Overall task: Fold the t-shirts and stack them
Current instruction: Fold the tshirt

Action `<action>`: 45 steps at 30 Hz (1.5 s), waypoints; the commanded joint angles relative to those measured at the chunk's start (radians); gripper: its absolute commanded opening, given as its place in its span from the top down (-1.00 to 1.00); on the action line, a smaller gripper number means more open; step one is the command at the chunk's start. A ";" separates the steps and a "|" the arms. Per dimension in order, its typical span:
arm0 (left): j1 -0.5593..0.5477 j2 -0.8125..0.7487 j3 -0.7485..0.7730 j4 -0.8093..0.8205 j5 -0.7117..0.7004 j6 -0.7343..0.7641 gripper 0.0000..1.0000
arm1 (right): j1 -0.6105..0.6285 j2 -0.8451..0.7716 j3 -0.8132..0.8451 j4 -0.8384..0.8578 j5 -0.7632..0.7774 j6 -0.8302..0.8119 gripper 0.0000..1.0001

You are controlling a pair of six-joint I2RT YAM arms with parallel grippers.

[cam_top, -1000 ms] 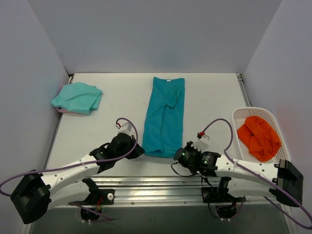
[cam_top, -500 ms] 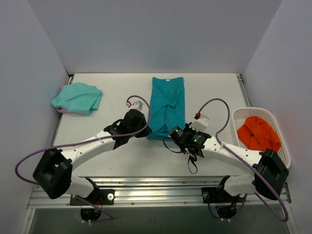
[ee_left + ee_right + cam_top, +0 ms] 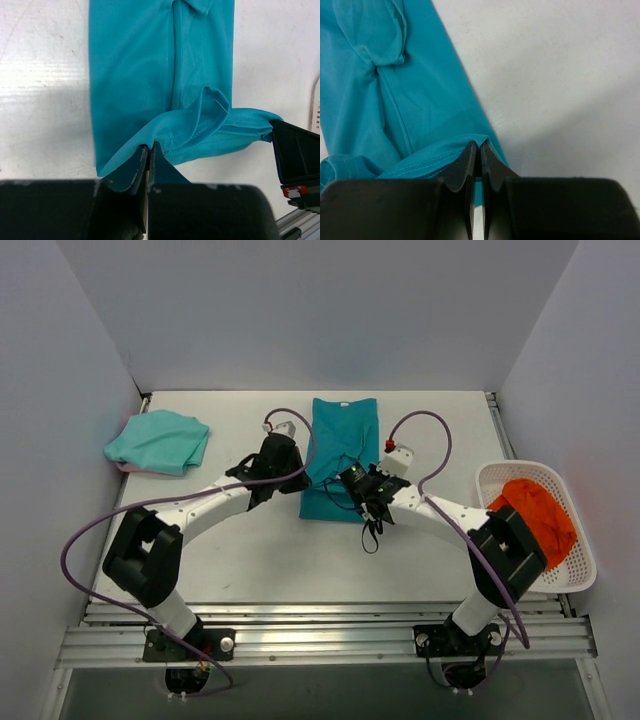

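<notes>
Seen from above, the left gripper point(image 3: 293, 478) and right gripper point(image 3: 355, 488) hold the near hem of the deep teal t-shirt point(image 3: 342, 435) at centre. The mint t-shirt point(image 3: 158, 440) lies at 10 o'clock.

Left wrist: the fingers are clamped tight on the hem's corner.

Right wrist: the same tight pinch on the opposite corner.

The fold will likely land square if both carry the hem toward 12 o'clock level and together.

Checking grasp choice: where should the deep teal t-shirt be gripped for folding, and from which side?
Its near hem corners, one per pincer, approached from the near edge, as left pincer and right pincer grip now. The deep teal t-shirt lies as a long narrow strip with that short edge lifted over it and a fold nearest.
</notes>
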 commanded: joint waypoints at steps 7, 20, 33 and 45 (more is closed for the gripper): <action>0.142 0.317 0.304 0.063 0.141 0.087 0.81 | -0.122 0.286 0.289 -0.002 0.007 -0.079 1.00; 0.323 0.430 0.555 0.013 0.266 0.139 -0.88 | -0.221 0.313 0.489 -0.117 0.100 -0.147 -1.00; 0.305 -0.155 -0.208 0.155 0.108 -0.040 -0.88 | -0.158 -0.277 -0.230 0.273 -0.280 -0.104 -0.99; 0.118 -0.095 -0.493 0.482 0.032 -0.231 -0.88 | -0.118 -0.245 -0.544 0.599 -0.473 -0.041 -1.00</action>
